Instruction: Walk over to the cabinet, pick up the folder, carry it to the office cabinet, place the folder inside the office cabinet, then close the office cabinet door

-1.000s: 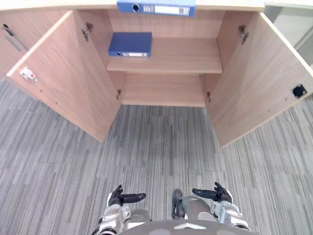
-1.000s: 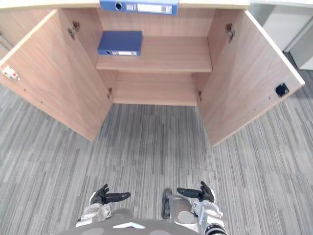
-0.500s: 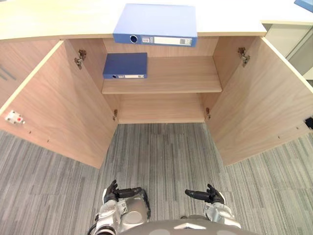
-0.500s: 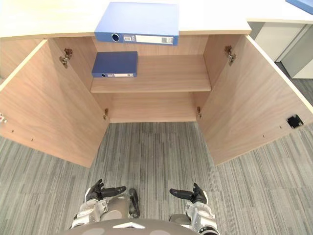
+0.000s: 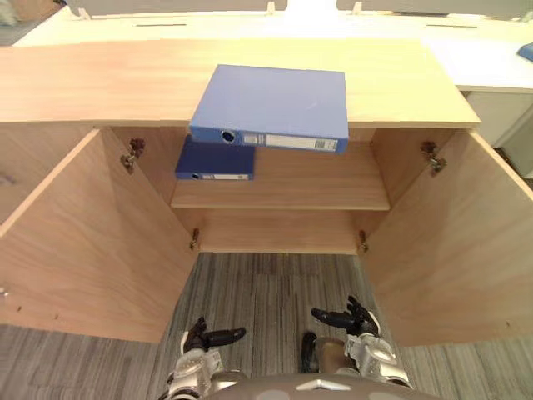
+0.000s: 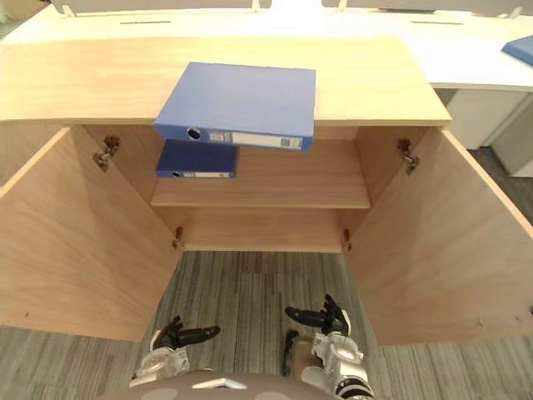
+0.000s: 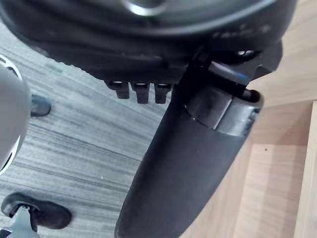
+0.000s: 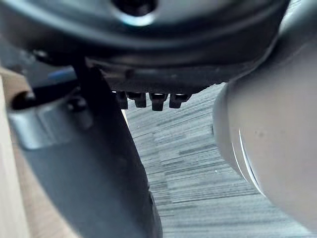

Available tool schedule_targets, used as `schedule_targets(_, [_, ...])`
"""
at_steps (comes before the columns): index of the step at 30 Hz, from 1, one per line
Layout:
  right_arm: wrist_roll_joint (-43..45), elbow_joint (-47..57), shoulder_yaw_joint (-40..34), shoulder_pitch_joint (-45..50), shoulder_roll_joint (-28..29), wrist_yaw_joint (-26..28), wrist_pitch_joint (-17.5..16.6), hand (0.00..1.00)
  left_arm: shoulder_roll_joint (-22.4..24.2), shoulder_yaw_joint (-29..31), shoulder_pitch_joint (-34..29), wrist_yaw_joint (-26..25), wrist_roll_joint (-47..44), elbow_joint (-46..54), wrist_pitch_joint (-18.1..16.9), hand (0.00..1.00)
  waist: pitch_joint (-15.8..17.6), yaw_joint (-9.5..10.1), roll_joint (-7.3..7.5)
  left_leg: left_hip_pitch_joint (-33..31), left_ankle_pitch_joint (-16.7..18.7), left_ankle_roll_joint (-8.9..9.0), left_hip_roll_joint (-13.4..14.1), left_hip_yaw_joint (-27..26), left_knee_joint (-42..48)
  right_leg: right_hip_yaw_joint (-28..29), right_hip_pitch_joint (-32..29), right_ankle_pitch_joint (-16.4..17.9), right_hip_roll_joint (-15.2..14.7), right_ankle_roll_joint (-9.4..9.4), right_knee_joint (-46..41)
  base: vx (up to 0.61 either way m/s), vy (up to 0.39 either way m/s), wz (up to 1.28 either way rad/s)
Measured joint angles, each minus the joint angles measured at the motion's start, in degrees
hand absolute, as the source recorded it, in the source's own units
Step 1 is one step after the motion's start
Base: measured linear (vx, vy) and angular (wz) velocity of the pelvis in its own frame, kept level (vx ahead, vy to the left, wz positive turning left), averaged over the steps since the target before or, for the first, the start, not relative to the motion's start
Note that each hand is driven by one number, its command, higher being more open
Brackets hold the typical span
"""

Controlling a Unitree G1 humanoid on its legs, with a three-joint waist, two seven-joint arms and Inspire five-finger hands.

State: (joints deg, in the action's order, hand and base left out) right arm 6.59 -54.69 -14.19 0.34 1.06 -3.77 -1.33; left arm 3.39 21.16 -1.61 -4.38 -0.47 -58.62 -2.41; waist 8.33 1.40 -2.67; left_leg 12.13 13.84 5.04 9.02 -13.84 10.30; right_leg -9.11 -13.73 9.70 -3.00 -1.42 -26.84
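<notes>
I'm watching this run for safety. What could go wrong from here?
The folder on the cabinet top overhangs its front edge; a clumsy touch might tip it off.
The left door and right door stand open, flanking the approach; a rising arm may knock one.
A second folder lies on the shelf and might be grabbed by mistake.

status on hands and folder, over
Left hand, right hand open, empty, low. Folder flat on cabinet top, overhanging front edge. Left door, right door open; second folder on shelf.
</notes>
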Motion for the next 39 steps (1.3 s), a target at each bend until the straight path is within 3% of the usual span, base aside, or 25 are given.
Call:
schedule_targets(2, [0.0,-1.0,-0.3,-0.3,-0.6,-0.2,0.7,1.00,0.3,0.5,0.7,0.2,-0.1,0.0,0.0,1.00,0.2,-0.27,-0.13,-1.7,-1.2,0.82,1.7,1.9,6.8,-2.0,4.0,0.9,0.5,-0.79,2.2,0.39,-0.248,0.50])
schedule_targets(3, [0.0,-1.2,-0.2,0.2,-0.8,-0.2,1.0,1.00,0.3,0.6,1.2,0.8,-0.7,0.9,0.0,1.00,0.6,-0.32,0.49,-6.3,-2.6,1.98,3.4,3.4,17.9,-3.0,7.6,1.1,0.6,-0.95,5.2,0.23,-0.188,0.41])
schedule_targets(4, [0.1,-1.4,0.1,0.5,-0.8,-0.3,1.1,1.00,0.7,0.6,1.2,1.0,-1.4,2.2,0.0,1.00,1.0,0.05,1.06,-10.9,-2.3,2.03,5.6,2.9,28.7,-3.4,11.1,1.2,0.9,-1.11,7.9,0.21,-0.162,0.27])
schedule_targets(6, [0.2,-2.1,0.1,0.6,-1.0,-0.4,1.2,1.00,1.1,0.5,1.1,1.0,-1.6,2.5,-0.1,1.00,0.9,0.02,1.17,-12.9,-1.2,1.54,6.6,0.3,30.7,-3.2,13.4,1.2,1.0,-1.11,9.6,0.14,-0.049,-0.11])
schedule_targets(8, [0.2,-2.3,0.1,0.5,-1.0,-0.4,1.2,1.00,1.1,0.4,1.2,1.1,-1.6,2.6,0.0,1.00,0.9,0.01,1.15,-14.5,-0.6,0.44,6.5,-1.3,27.3,-2.4,15.0,1.2,1.1,-1.05,11.0,0.10,0.054,-0.25])
schedule_targets(10, [0.2,-2.3,0.1,0.4,-1.0,-0.6,1.3,1.00,1.1,0.3,1.4,1.0,-1.6,2.8,0.0,1.00,0.9,0.22,1.17,-15.3,-0.9,0.44,4.8,-0.4,16.2,-0.4,15.3,1.1,1.0,-0.13,11.2,0.13,0.139,-0.40])
schedule_targets(12, [0.2,-2.3,0.0,0.4,-1.2,-0.6,1.3,1.00,1.0,0.0,1.3,1.1,-1.5,2.4,0.0,1.00,0.4,0.21,0.40,-14.6,-4.4,-0.43,3.3,0.2,8.8,0.9,15.3,1.3,1.4,1.24,11.1,0.16,0.193,-0.34])
schedule_targets(14, [0.2,-2.3,-0.2,1.5,-0.2,-0.5,1.3,1.00,0.1,0.0,1.2,0.9,-1.3,2.2,0.0,1.00,-0.7,0.33,2.89,-12.0,-4.8,-1.00,0.9,-1.8,5.4,2.8,16.0,0.8,-0.5,2.87,13.0,0.19,0.232,-0.29])
schedule_targets(16, [0.2,-2.3,-0.3,1.6,0.1,-0.5,1.3,1.00,0.0,-0.1,1.0,1.0,-1.1,2.2,0.0,1.00,-1.0,0.45,3.35,-10.5,-4.8,-1.03,0.0,-3.0,4.3,3.7,17.0,0.2,-1.2,3.77,14.3,0.09,0.147,-0.27])
schedule_targets(19, [0.1,-2.3,-0.3,1.8,0.3,-0.4,1.3,1.00,-0.1,-1.8,0.5,1.0,-0.6,1.9,0.0,1.00,-1.5,0.43,2.81,-8.2,-5.1,-1.52,-1.4,-4.3,1.6,5.0,18.5,-0.7,-2.0,4.84,16.6,0.05,0.119,-0.19])
schedule_targets(23, [0.0,-2.4,-0.3,1.9,0.0,-0.3,1.3,1.00,-0.7,-4.9,0.2,1.0,1.8,1.1,0.0,1.00,-2.2,0.43,1.94,-6.4,-6.7,-2.21,-2.2,-4.6,-2.2,5.3,19.0,-1.9,-1.9,4.73,18.2,0.01,0.053,-0.05])
schedule_targets(30, [-0.3,-3.3,0.1,2.4,-1.5,-0.6,1.3,1.00,-2.0,-9.6,-0.3,-0.5,5.1,1.8,0.0,1.00,-2.3,0.39,2.08,-2.6,-10.9,-2.10,-3.1,-4.4,-9.6,5.2,20.7,-3.3,-1.3,4.19,20.3,-0.05,-0.013,0.01])
schedule_targets(34, [-0.3,-3.5,0.2,3.7,-2.2,-1.3,1.3,1.00,-2.5,-11.9,-5.3,-1.5,3.7,14.3,0.1,1.00,-2.3,0.45,2.46,-2.5,-13.0,-2.48,-3.9,-3.2,-12.2,4.4,20.1,-3.5,-1.6,4.37,20.2,-0.09,-0.002,0.14])
schedule_targets(39, [-0.1,-1.8,2.8,5.2,-2.8,-1.5,1.2,1.00,-4.5,-13.2,-12.8,-3.2,-0.2,38.8,-1.0,1.00,-2.4,1.49,2.51,-2.5,-14.2,-3.13,-5.0,-1.6,-13.4,3.2,20.1,-3.7,-2.5,4.72,19.9,-0.09,0.020,0.15])
